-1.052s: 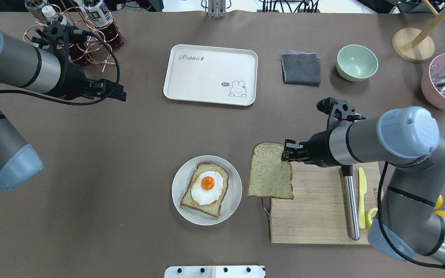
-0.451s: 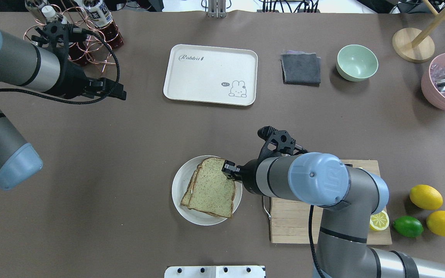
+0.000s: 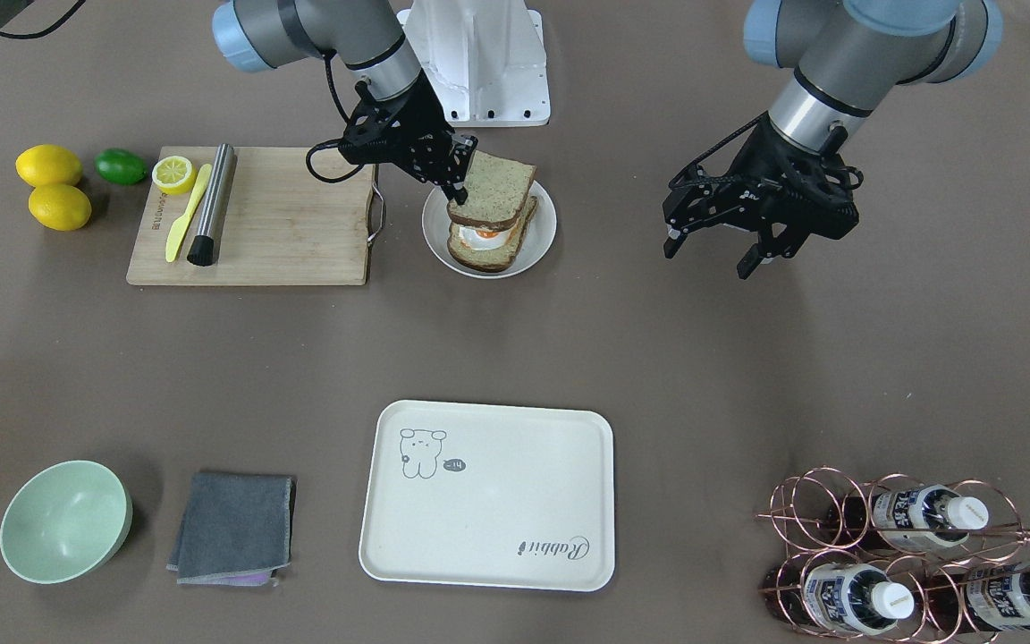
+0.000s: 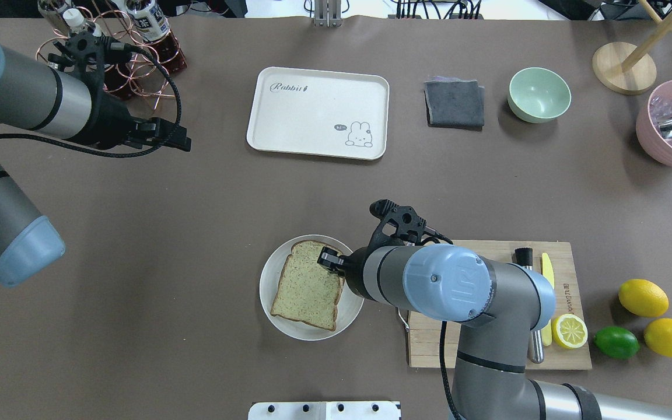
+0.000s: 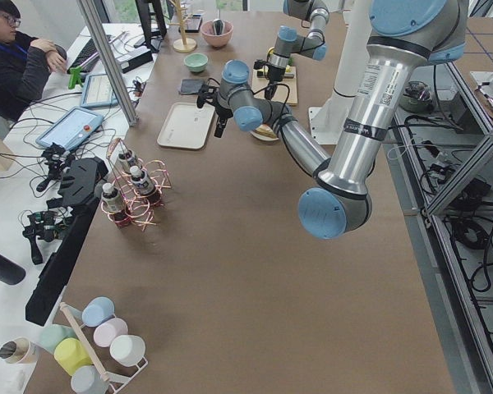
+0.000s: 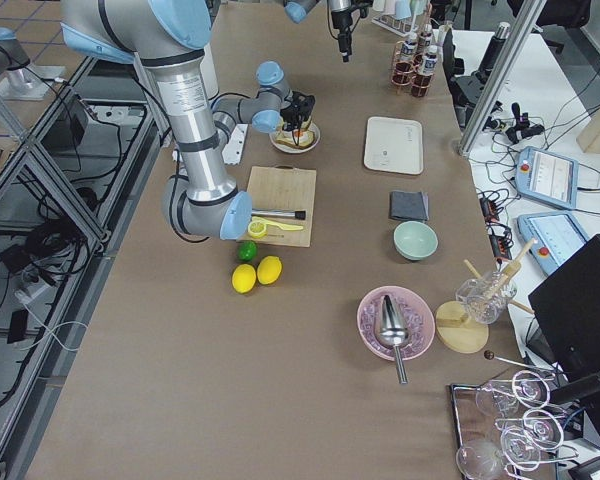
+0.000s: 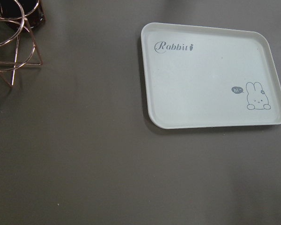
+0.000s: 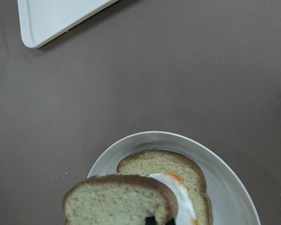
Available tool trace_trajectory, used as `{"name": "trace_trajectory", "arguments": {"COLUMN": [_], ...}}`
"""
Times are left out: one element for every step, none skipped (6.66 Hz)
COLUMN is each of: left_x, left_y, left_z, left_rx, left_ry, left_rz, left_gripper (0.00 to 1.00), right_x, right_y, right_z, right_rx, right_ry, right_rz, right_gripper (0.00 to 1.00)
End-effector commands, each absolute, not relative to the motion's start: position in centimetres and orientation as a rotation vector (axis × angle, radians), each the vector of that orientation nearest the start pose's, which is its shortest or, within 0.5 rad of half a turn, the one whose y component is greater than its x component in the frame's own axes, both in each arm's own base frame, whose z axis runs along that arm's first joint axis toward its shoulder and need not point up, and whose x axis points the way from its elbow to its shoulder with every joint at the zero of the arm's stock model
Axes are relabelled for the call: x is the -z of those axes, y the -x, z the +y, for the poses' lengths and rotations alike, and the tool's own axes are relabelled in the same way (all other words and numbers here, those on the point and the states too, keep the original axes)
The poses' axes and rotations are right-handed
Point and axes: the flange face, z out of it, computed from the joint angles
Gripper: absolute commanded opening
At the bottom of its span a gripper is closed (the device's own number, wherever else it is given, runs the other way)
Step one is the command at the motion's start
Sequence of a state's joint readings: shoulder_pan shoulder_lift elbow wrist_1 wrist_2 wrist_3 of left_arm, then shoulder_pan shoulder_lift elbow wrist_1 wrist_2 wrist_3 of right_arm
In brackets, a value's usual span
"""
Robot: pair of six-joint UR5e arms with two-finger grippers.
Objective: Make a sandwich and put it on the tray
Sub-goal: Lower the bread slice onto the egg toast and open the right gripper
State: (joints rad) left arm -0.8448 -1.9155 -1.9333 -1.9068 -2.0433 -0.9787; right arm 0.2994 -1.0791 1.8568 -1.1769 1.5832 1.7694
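Observation:
A white plate holds a bread slice with a fried egg on it. My right gripper is shut on the edge of a second bread slice and holds it tilted just over the egg, covering it from above. The right wrist view shows the held slice in front of the egg and the lower slice. The cream tray lies empty at the far middle and also shows in the left wrist view. My left gripper is open and empty above the table.
A wooden cutting board with a metal muddler, a yellow knife and a lemon half lies right of the plate. Lemons and a lime lie beyond it. A grey cloth, green bowl and bottle rack stand at the far side.
My right gripper has carried the second bread slice left from the cutting board's edge to over the plate, where it now covers the egg. The left arm has not moved.

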Motion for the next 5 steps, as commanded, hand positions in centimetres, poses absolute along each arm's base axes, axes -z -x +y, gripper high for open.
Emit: {"name": "trace_trajectory", "arguments": {"left_x": [-26.7,-26.7,-26.7,-26.8,-26.8], "left_y": [-31.2,-31.2,-31.2,-31.2,-31.3], "left_z": [-48.4,-48.4,-48.4,-48.5,-48.5], "left_rx": [-0.019,-0.019,-0.019,-0.018,-0.018], "left_ry": [-0.349,-0.349,-0.349,-0.347,-0.347], "left_rz": [1.048,1.048,1.048,1.046,1.046], "left_gripper": [0.97,0.97,0.97,0.97,0.97], "right_x": [-21.8,-22.4,-22.8,-22.8,-22.8], "right_y": [55.3,55.8,56.1,56.1,56.4], "right_z": [-31.4,-31.5,-31.7,-31.6,-31.6], "right_rx": [-0.439,-0.439,-0.441,-0.445,-0.444], "right_ry": [-0.055,-0.055,-0.056,-0.051,-0.050], "right_rz": [-1.157,-1.144,-1.135,-1.137,-1.134], "right_gripper": [0.00,0.00,0.00,0.00,0.00]}}
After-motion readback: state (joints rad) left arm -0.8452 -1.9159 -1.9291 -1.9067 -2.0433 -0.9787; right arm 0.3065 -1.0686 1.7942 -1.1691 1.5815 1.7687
